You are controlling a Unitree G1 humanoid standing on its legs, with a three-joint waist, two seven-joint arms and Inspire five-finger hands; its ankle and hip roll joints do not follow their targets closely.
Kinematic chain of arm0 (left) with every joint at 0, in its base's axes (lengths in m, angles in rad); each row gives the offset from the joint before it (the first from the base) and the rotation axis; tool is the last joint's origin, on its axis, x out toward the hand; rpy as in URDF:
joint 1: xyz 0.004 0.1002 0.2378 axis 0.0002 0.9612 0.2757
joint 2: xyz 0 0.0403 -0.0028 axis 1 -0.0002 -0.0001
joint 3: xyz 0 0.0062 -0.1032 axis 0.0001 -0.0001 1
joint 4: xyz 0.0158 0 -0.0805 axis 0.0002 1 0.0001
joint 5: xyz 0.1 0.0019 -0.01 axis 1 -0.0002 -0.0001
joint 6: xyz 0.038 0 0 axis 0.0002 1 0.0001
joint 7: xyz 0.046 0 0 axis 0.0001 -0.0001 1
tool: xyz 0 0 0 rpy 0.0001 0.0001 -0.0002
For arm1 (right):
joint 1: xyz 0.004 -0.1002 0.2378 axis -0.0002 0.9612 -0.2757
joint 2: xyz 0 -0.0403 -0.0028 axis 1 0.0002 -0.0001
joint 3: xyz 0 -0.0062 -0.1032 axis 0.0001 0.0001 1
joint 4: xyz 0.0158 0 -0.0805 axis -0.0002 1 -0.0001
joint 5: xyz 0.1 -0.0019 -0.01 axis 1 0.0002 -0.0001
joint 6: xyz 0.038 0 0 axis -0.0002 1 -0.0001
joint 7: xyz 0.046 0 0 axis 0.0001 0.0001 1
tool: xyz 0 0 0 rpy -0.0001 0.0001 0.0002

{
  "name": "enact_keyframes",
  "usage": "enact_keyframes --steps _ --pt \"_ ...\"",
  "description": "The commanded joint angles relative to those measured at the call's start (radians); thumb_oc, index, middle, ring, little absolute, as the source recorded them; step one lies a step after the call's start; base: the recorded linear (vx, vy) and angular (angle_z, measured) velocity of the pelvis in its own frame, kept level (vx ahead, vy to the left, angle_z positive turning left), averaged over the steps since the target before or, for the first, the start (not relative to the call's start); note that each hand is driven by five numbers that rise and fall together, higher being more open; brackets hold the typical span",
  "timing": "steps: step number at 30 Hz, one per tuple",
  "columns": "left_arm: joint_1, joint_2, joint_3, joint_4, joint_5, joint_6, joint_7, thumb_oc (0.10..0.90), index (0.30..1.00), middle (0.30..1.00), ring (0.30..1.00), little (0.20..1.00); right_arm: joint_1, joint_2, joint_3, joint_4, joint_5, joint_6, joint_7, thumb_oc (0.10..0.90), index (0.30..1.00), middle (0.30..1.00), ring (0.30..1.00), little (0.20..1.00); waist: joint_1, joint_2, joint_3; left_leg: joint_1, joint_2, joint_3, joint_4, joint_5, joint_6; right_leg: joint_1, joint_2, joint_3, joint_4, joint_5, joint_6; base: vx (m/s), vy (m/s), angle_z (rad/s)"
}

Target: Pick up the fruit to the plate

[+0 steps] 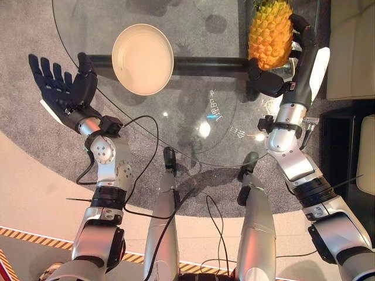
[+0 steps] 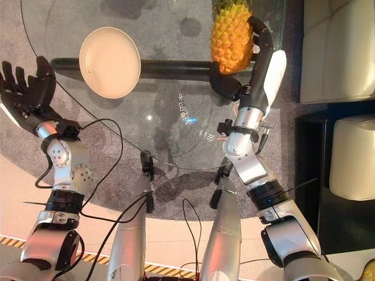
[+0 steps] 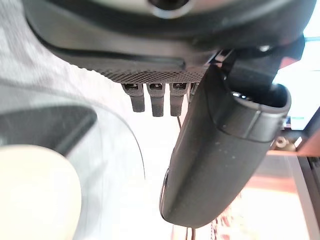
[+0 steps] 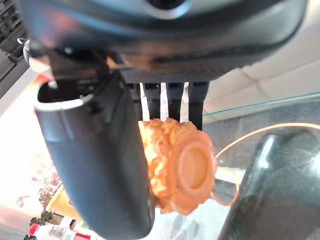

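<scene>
1. I see my right hand (image 1: 275, 76) wrapped around a pineapple (image 1: 270, 32) at the far right of the round glass tabletop (image 1: 193, 132); its fingers curl over the fruit's far side and the thumb presses in from the near side.
2. In the right wrist view the pineapple's round orange base (image 4: 192, 167) faces the camera, pinched between the thumb (image 4: 95, 165) and the row of fingers behind it.
3. The pineapple is lifted clear of the glass.
4. The cream plate (image 1: 142, 58) sits on the tabletop's far left part, well apart from the pineapple, with nothing on it.
5. My left hand (image 1: 64, 88) is spread open with straight fingers beside the tabletop's left edge, near the plate but not touching it.
6. Grey carpet (image 1: 35, 35) shows through and around the glass, and pale cushioned seats (image 2: 337, 47) stand to the right.
</scene>
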Motion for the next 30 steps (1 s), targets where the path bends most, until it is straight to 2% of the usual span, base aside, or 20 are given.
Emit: enact_keyframes --steps 1,7,12,23,30 --pt "-0.080 0.074 -0.004 -0.116 0.038 -0.023 -0.107 0.800 0.900 0.900 0.900 0.900 -0.085 -0.038 -0.065 -0.212 -0.122 -0.119 -0.026 0.100 0.300 0.300 0.300 0.200 -0.001 0.011 -0.018 -0.033 0.008 -0.028 0.072 -0.057 -0.025 0.050 0.001 -0.005 -0.106 0.051 0.040 0.00 0.000 0.00" --pt "-0.113 0.073 -0.046 -0.175 -0.020 0.071 -0.247 0.800 0.900 0.900 0.900 0.900 -0.114 -0.050 -0.057 -0.224 -0.184 -0.129 0.019 0.100 0.300 0.300 0.300 0.200 -0.006 0.014 -0.018 -0.030 0.007 -0.021 0.066 -0.055 -0.024 0.054 -0.001 -0.005 -0.118 0.060 0.045 0.00 0.000 0.00" --pt "-0.147 0.074 -0.089 -0.203 -0.082 0.187 -0.330 0.800 0.900 0.900 0.900 0.900 -0.146 -0.067 -0.032 -0.235 -0.216 -0.132 0.049 0.100 0.300 0.300 0.300 0.200 -0.011 0.011 -0.018 -0.032 0.008 -0.018 0.065 -0.053 -0.023 0.056 0.000 -0.005 -0.127 0.067 0.049 0.00 0.000 0.00" --pt "-0.167 0.058 -0.149 -0.211 -0.324 0.302 -0.500 0.800 0.900 0.900 0.900 0.900 -0.195 -0.094 0.023 -0.251 -0.273 -0.147 0.089 0.100 0.300 0.300 0.300 0.200 -0.017 0.016 -0.018 -0.024 0.007 -0.007 0.055 -0.047 -0.021 0.065 -0.005 -0.010 -0.146 0.079 0.056 0.00 0.000 0.00" --pt "-0.174 0.052 -0.184 -0.224 -0.447 0.361 -0.571 0.800 0.900 0.900 0.900 0.900 -0.224 -0.118 0.056 -0.255 -0.283 -0.148 0.102 0.100 0.300 0.300 0.300 0.200 -0.020 0.018 -0.018 -0.024 0.006 -0.003 0.054 -0.047 -0.019 0.069 -0.009 -0.014 -0.156 0.084 0.059 0.00 0.000 0.00"
